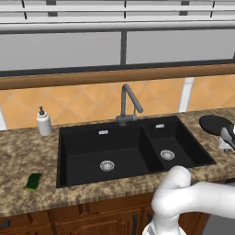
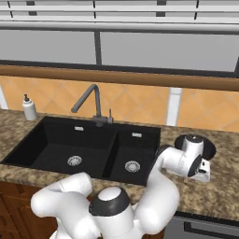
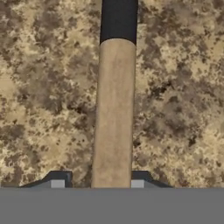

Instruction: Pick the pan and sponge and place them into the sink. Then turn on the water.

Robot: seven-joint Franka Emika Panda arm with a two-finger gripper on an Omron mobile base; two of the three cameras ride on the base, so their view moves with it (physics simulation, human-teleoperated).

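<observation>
Speckled granite counter (image 1: 27,151) with the black sink (image 1: 133,149) set in it.
The pan (image 1: 213,124) lies right of the sink; the gripper (image 3: 98,183) straddles its wooden handle (image 3: 113,113), fingers close beside it, contact unclear. The sponge (image 1: 33,181) lies left.

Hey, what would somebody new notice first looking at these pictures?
Probably the black sink set mid-counter, both basins bare. Next, the hand right of it, its fingertips flanking the pan's wooden handle. Last, the green sponge far left, near the counter's front edge.
</observation>
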